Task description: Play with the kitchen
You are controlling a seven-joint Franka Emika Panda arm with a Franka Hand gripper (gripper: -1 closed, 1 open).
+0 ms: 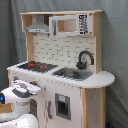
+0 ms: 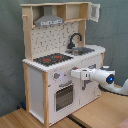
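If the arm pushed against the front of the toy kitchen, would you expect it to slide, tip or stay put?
The kitchen would probably stay put: it stands tall and wide on the wooden tabletops. A hard push high up, near the hood, might rock it, since the upper shelf looks narrow. Its panels look stiff, so little flex is likely where the gripper meets the front.

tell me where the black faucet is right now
In both exterior views the black faucet stands behind the sink, beside the stovetop.

The white arm (image 1: pixel 20 92) reaches toward the kitchen (image 1: pixel 65 75) front, below the red-ringed stovetop (image 1: pixel 36 65).
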